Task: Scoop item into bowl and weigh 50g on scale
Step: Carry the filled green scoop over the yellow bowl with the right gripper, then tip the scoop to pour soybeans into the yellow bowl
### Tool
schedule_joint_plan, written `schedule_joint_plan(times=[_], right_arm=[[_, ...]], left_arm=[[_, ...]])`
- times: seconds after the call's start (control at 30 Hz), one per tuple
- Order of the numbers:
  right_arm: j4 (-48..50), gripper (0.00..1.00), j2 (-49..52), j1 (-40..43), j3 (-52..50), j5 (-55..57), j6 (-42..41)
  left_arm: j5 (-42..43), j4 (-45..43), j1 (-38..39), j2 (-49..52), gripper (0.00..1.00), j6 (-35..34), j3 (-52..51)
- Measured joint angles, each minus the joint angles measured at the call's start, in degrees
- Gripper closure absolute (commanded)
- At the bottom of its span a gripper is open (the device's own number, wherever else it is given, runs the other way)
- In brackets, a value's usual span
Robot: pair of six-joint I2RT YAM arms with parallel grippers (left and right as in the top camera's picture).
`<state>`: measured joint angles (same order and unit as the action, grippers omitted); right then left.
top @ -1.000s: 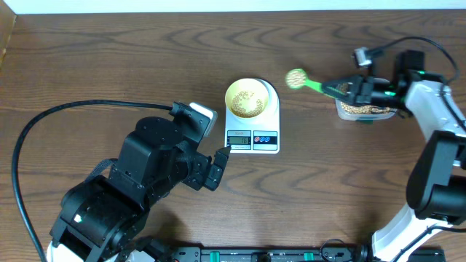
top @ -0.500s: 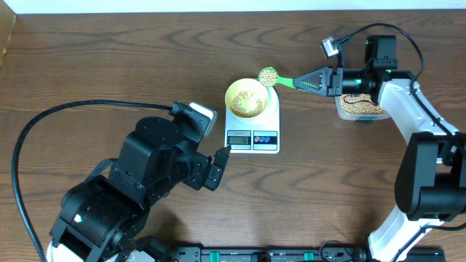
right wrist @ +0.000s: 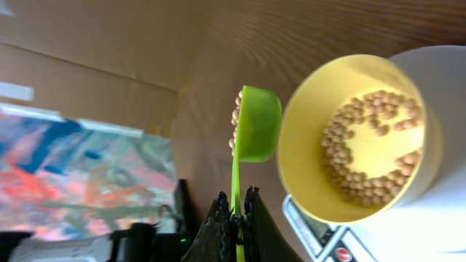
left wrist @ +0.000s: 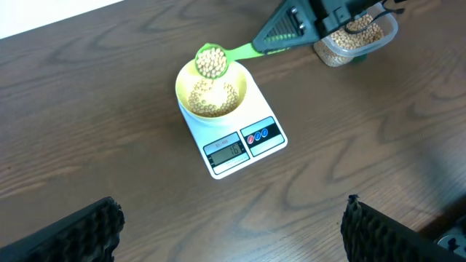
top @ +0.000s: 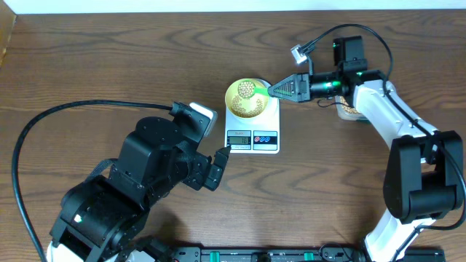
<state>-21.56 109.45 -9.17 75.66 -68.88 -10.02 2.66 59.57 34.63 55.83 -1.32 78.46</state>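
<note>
Green scoop (top: 251, 89) lies left-right, cup over bowl (top: 230, 93) | right gripper (top: 280, 90) pinching handle | left gripper (left wrist: 231, 229) spread

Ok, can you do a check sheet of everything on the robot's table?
Surface: brown wooden table, no spills seen.
Job's things: yellow bowl holding soybeans, on white scale; green scoop, full, over the bowl's edge.
Scoop's supply: clear tub of beans, far right.
Grippers: right gripper shut on scoop handle; left gripper empty, jaws wide apart.
Cables: black cable looping at left; thin cable arching over right arm.
Surroundings: white strip beyond the far edge.
</note>
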Motion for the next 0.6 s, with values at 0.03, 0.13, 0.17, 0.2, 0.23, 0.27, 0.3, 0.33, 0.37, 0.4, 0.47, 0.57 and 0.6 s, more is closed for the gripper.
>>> schedule_joint_plan(times=[0.03,0.13,0.17,0.2,0.23,0.27,0.3,0.33,0.37,0.4,0.47,0.57,0.6], right_arm=[[-0.02,0.99,0.00,-0.22,0.00,0.94,-0.02],[-0.02,0.99,0.00,-1.29,0.00,4.52,0.22],[-0.02,0.99,0.00,-1.51,0.00,5.62,0.48],[-0.04,0.99,0.00,-1.75,0.00,6.34,0.74],[-0.09,0.99,0.00,-1.97,0.00,7.39,1.18],[-0.09,0.99,0.00,-2.14,0.00,8.28,1.55],[-0.09,0.99,0.00,-2.34,0.00,9.20,1.77],[-0.11,0.99,0.00,-2.54,0.00,10.21,2.01],[-0.13,0.99,0.00,-2.73,0.00,11.23,2.25],[-0.13,0.99,0.00,-2.82,0.00,11.87,2.43],[-0.35,0.99,0.00,-3.08,0.00,13.31,2.86],[-1.27,0.99,0.00,-3.21,0.00,15.52,3.50],[-1.81,0.99,0.00,-3.26,0.00,16.31,3.82]], left_arm=[[0.00,0.00,0.00,-0.02,0.02,0.00,0.00],[0.00,0.00,0.00,0.00,0.02,0.00,0.00],[0.00,0.00,0.00,-0.02,0.02,0.00,0.00],[0.00,0.00,0.00,-0.02,0.02,0.00,0.00],[0.00,0.00,0.00,-0.02,0.02,0.00,0.00],[0.00,0.00,0.00,-0.02,0.02,0.00,0.00],[0.00,0.00,0.00,0.00,0.02,0.00,0.00],[0.00,0.00,0.00,-0.02,0.02,0.00,0.00],[0.00,0.00,0.00,-0.02,0.02,0.00,0.00],[0.00,0.00,0.00,0.00,0.02,0.00,0.00],[0.00,0.00,0.00,0.00,0.02,0.00,0.00],[0.00,0.00,0.00,0.00,0.02,0.00,0.00],[0.00,0.00,0.00,-0.02,0.02,0.00,0.00]])
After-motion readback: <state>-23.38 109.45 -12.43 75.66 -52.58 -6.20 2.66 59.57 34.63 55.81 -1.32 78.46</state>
